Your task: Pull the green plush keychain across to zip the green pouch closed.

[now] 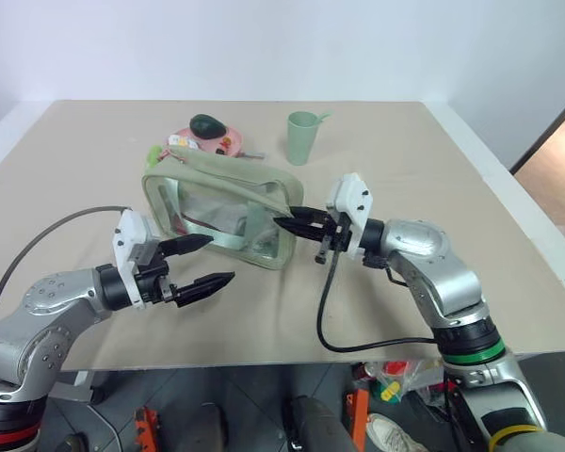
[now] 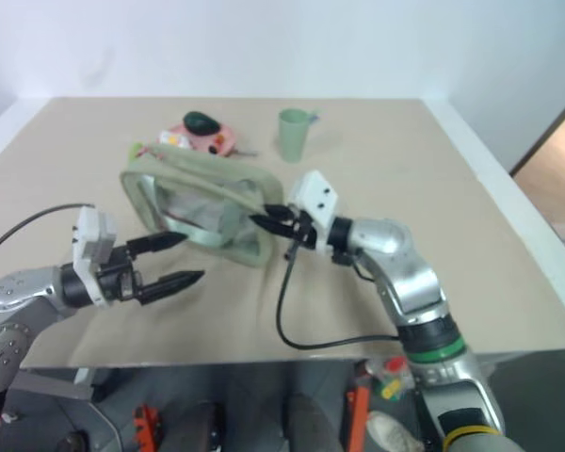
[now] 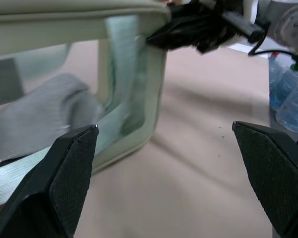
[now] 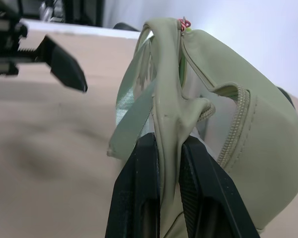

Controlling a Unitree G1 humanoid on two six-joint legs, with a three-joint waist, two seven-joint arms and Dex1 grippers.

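Repositioning step: the right claw [image 4: 161, 148] pinches the pouch [image 1: 221, 212] at its near top corner, the left claw [image 1: 205, 261] gapes empty beside it — next, reach the keychain [image 1: 153, 154] at the far end.

No text, label or number can be read, though small print may escape notice.

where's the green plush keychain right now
In the left eye view the green plush keychain sits at the green pouch's far left top corner, beside the pink plate, opposite the end the right gripper pinches.
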